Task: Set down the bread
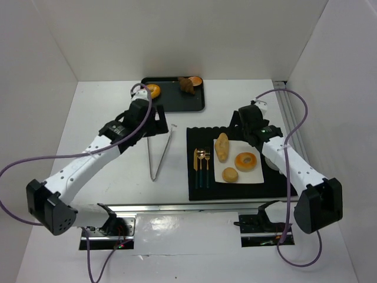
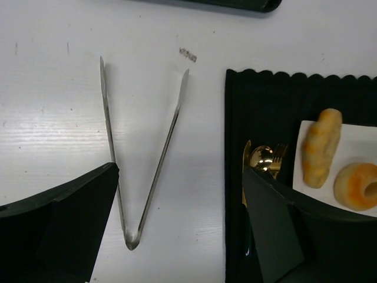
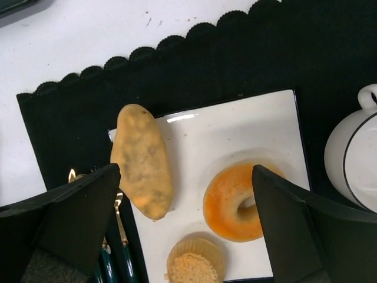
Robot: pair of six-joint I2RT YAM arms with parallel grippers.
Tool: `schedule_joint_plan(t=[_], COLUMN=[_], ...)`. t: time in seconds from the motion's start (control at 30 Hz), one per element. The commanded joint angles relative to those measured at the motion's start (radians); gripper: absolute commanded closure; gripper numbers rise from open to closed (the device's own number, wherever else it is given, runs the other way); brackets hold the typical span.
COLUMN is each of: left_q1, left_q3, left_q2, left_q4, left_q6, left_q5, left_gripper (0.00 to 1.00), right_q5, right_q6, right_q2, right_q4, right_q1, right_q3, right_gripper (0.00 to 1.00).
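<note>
A long bread roll (image 1: 221, 147), an orange doughnut (image 1: 245, 161) and a small muffin (image 1: 230, 174) lie on a white square plate (image 1: 254, 175) on a black placemat (image 1: 197, 135). They also show in the right wrist view: roll (image 3: 143, 160), doughnut (image 3: 235, 202), muffin (image 3: 194, 265). My right gripper (image 3: 187, 233) hovers open and empty above the plate, and it shows in the top view (image 1: 248, 127). My left gripper (image 2: 177, 236) is open and empty above metal tongs (image 2: 147, 188) lying on the table. A black tray (image 1: 197, 100) at the back holds another doughnut (image 1: 152, 90) and a brown bread (image 1: 187, 85).
Gold cutlery with dark handles (image 1: 202, 167) lies on the placemat left of the plate. A white cup (image 3: 353, 159) stands right of the plate. White walls close in the table on three sides. A metal rail (image 1: 291, 115) runs along the right edge.
</note>
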State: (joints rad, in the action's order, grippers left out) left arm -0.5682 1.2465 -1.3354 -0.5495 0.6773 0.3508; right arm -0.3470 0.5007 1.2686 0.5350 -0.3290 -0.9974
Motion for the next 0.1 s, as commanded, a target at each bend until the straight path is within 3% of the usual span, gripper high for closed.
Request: schedule_joint_plan(t=[0.0, 0.07], left_q1=[0.002, 0.002], left_q3=[0.028, 0.037], left_q2=[0.073, 0.073], left_q4=[-0.032, -0.032], left_q6=[-0.065, -0.065], left_q5=[-0.007, 0.002], left_gripper=[0.0, 0.0], right_q5=[0.009, -0.019], right_q6=[0.007, 0.048], right_q2=[0.015, 0.027], right_q4=[-0.049, -0.034], right_q1=[0.004, 0.004], right_q3=[-0.046, -0.046], right_gripper=[0.0, 0.0])
